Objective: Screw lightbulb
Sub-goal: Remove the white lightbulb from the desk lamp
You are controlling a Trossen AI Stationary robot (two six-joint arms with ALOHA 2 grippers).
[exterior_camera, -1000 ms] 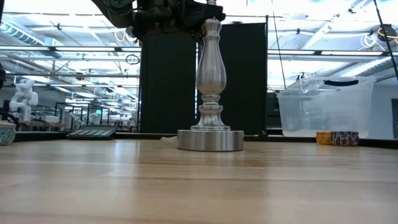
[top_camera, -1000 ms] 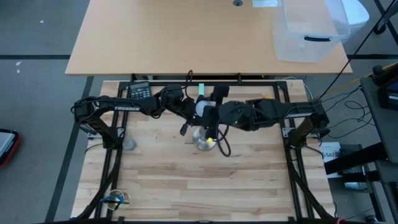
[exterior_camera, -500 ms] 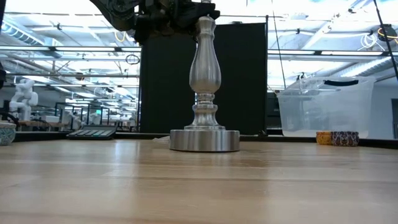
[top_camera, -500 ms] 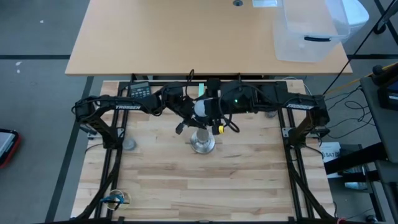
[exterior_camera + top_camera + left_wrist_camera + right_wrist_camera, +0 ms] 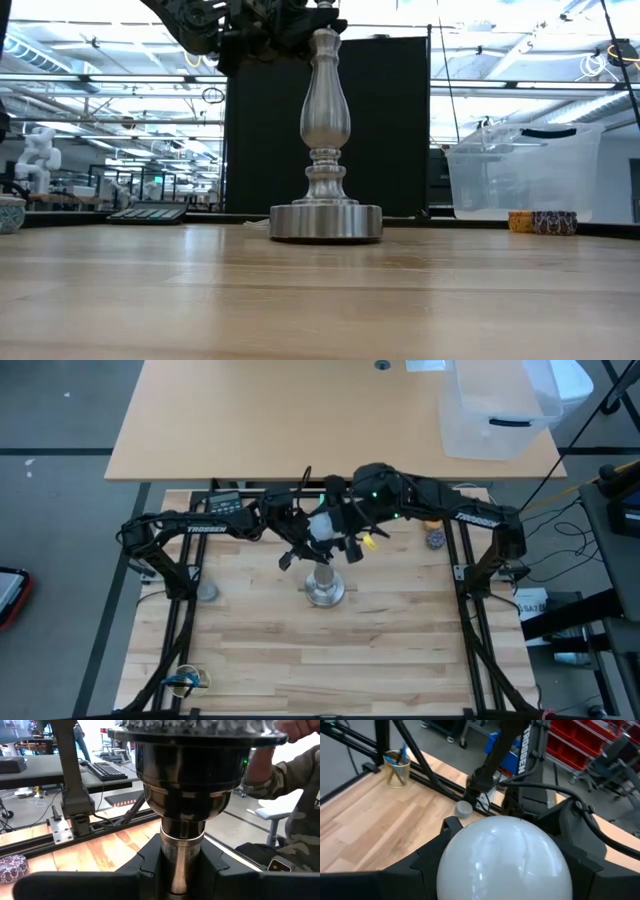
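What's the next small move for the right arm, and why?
Probably keep turning the lightbulb, clamped in the right gripper, into the stand's socket. The left gripper grips the stand's neck near the top, and in the high view the bulb sits slightly off from the stand's base.

One camera looks straight down on the counter (image 5: 250, 640); another sits level, in front of the stand (image 5: 325, 150), shared by both.

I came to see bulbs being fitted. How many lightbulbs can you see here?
1. The lightbulb sits between the right gripper's fingers, above the silver stand that the left gripper holds. Others may be hidden in the clear bin.
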